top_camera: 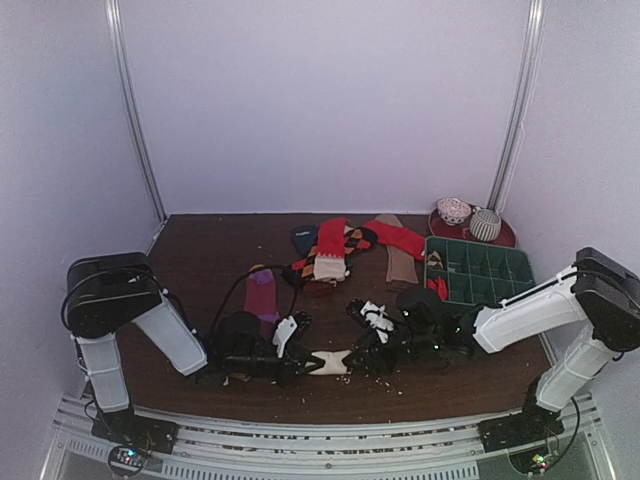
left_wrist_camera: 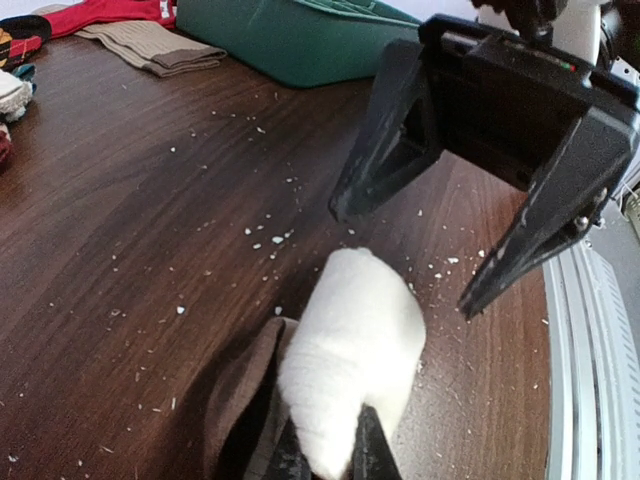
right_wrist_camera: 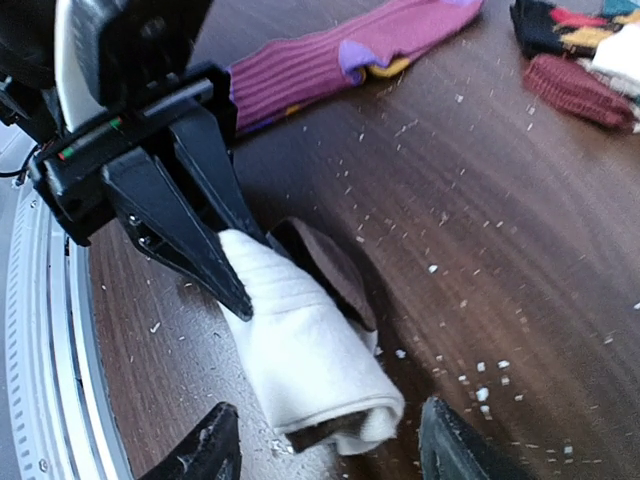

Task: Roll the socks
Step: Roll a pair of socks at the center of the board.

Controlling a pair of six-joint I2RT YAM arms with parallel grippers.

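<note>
Left claw grips one end of the cream sock; right claw gapes wide at the other.

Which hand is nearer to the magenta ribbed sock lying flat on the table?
Left. The left hand, pinching the white half-rolled sock, sits just toward the near edge from the magenta ribbed sock; the right hand is farther right, beyond the white sock.

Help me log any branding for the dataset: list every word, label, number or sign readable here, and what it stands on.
No readable text in any view.
Red sock: small white marks at the frame edge, too blurred and cropped to read.
White sock, green tray: no lettering visible.
</note>
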